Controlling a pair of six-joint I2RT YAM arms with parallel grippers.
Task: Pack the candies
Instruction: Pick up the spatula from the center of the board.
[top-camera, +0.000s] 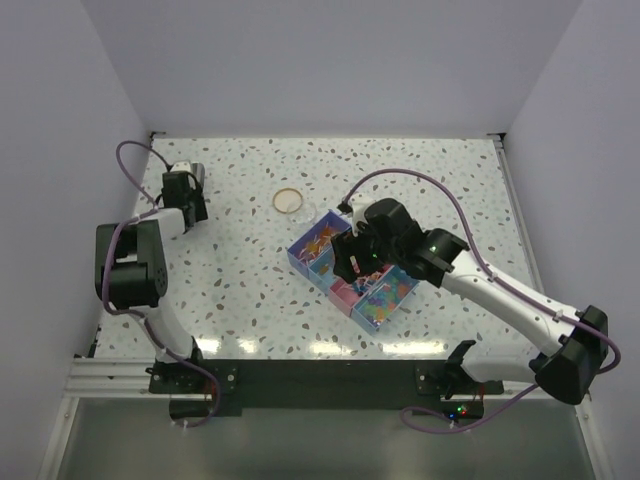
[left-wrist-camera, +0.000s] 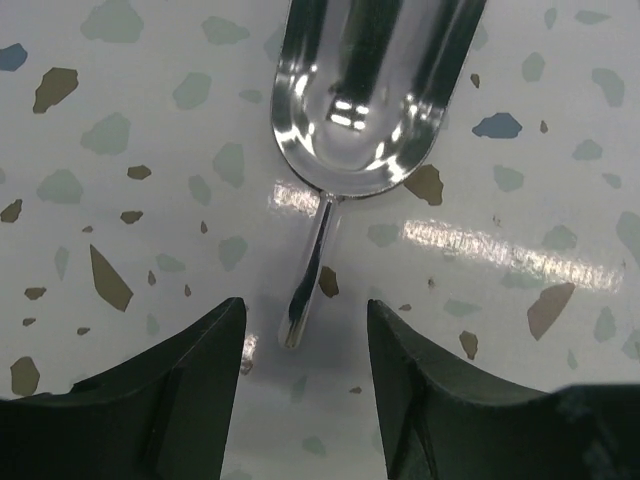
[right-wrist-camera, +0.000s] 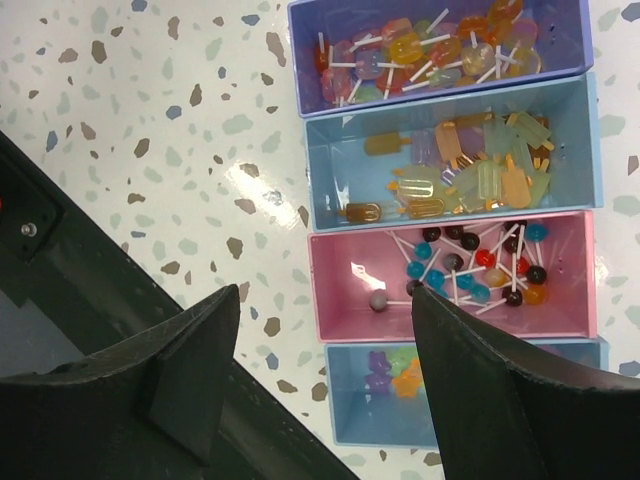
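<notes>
Left gripper (left-wrist-camera: 305, 320), jaws spread either side of the steel scoop's (left-wrist-camera: 365, 100) thin handle, well left of the box (right-wrist-camera: 592, 150) whose 4 compartments hold the candies (right-wrist-camera: 470, 255), should likely centre before pinching, lest the handle twist.

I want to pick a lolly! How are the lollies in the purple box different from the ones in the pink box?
The purple box holds flat lollies, see-through, mostly orange, yellow and pink; the pink box holds ball lollies, small, round, mostly dark, blue and red. Both kinds have thin white sticks.
</notes>
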